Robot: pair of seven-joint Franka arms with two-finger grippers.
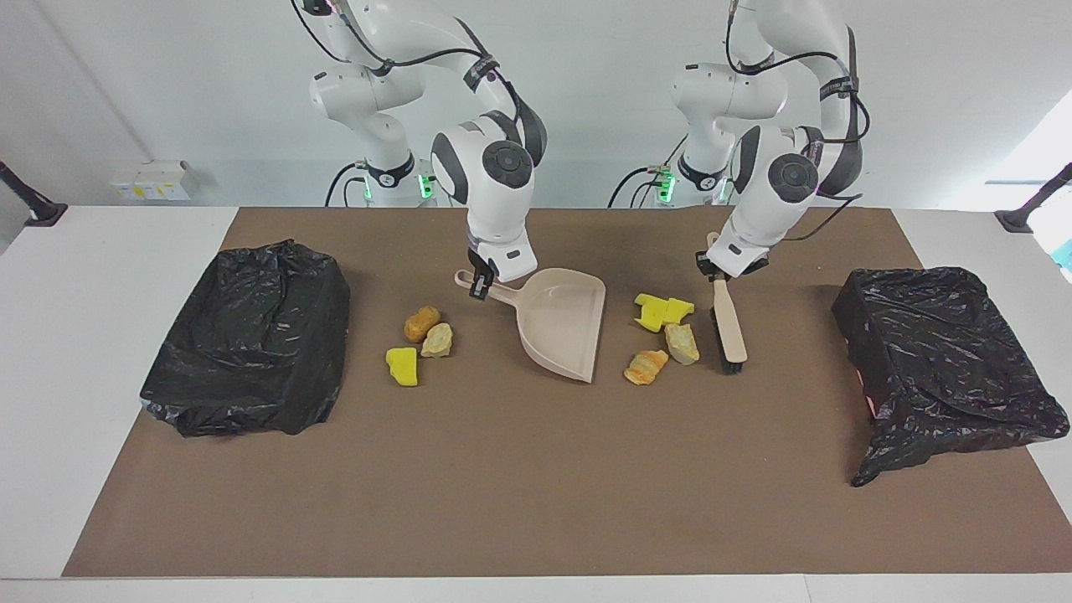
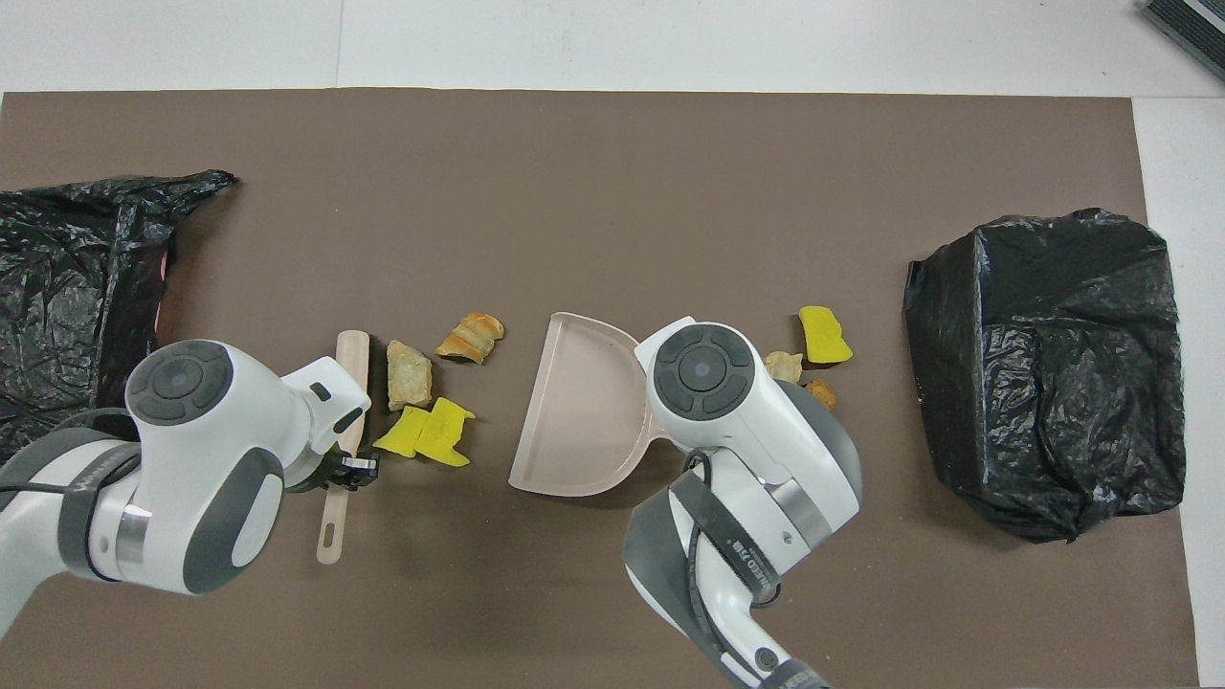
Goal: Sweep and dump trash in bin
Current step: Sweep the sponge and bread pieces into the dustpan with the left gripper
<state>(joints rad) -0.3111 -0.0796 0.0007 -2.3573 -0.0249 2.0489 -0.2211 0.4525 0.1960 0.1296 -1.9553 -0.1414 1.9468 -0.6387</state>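
Dustpan (image 1: pixel 559 325) smooth glossy plastic; bin liners (image 1: pixel 251 335) crinkled shiny black film; mat (image 1: pixel 536 486) matt brown; trash (image 1: pixel 404 366) spongy foam.

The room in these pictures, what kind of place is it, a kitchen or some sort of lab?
Likely a robotics lab: two bench-mounted arms work at a white table with a brown mat, staged trash and bag-lined bins.

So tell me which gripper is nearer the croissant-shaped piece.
Left. The left gripper holds the brush right beside the croissant-shaped piece; the right gripper holds the dustpan handle, the pan lying between.
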